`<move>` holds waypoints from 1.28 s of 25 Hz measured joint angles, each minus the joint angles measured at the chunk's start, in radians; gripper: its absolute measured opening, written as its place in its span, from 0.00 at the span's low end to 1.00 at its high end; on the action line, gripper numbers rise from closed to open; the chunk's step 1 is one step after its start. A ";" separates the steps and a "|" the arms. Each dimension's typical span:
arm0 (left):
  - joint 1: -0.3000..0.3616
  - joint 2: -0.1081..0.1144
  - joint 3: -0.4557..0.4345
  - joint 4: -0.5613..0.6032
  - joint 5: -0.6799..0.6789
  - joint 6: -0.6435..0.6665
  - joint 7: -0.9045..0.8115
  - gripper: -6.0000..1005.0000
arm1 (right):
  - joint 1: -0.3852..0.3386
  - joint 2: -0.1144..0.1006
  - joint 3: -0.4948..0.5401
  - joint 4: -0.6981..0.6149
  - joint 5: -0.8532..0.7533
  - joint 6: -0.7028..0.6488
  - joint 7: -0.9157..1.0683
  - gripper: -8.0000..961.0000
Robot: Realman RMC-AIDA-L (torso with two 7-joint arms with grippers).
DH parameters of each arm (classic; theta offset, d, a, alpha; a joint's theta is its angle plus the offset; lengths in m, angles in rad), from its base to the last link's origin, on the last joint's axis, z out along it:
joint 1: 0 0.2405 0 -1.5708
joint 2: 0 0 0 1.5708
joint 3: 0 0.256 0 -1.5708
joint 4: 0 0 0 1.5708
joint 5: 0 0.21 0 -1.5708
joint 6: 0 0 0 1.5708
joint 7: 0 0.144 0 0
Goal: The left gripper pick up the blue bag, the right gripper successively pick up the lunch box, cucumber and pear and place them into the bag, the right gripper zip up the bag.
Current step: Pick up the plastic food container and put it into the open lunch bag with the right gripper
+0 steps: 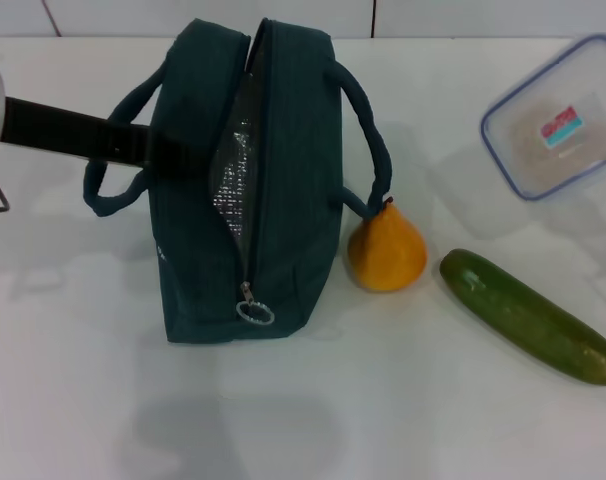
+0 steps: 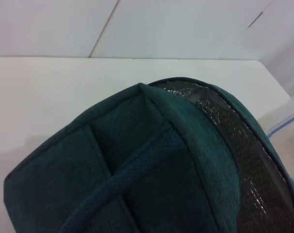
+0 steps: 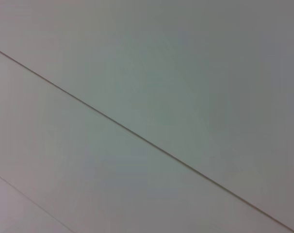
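Observation:
The dark blue-green bag [image 1: 288, 140] stands on the white table, its zipper open along the top and silver lining showing. Its zipper pull [image 1: 253, 311] hangs at the near end. My left gripper [image 1: 165, 156] reaches in from the left and meets the bag's left side by the left handle. The left wrist view shows the bag [image 2: 152, 165] close up. The orange-yellow pear [image 1: 386, 251] sits against the bag's right side. The green cucumber [image 1: 528, 315] lies to the right of the pear. The clear lunch box [image 1: 561, 120] with a blue rim is held up in the air at the far right. My right gripper is out of view.
The bag's right handle [image 1: 371, 140] arches down toward the pear. An edge of the lunch box [image 2: 288, 125] shows in the left wrist view. The right wrist view shows only a plain wall with seams. The white table [image 1: 403, 410] extends in front of the bag.

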 joint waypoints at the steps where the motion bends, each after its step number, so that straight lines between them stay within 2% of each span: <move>1: 0.000 0.000 0.001 0.000 0.000 0.001 0.000 0.04 | 0.002 0.000 0.000 0.000 0.004 -0.001 0.000 0.11; 20: 0.004 0.000 -0.003 0.007 0.000 0.059 -0.002 0.04 | 0.000 -0.004 0.012 0.012 0.064 0.001 0.061 0.11; 32: 0.004 0.001 -0.003 0.007 0.002 0.081 0.004 0.04 | 0.077 0.004 0.004 0.013 0.075 0.005 0.088 0.11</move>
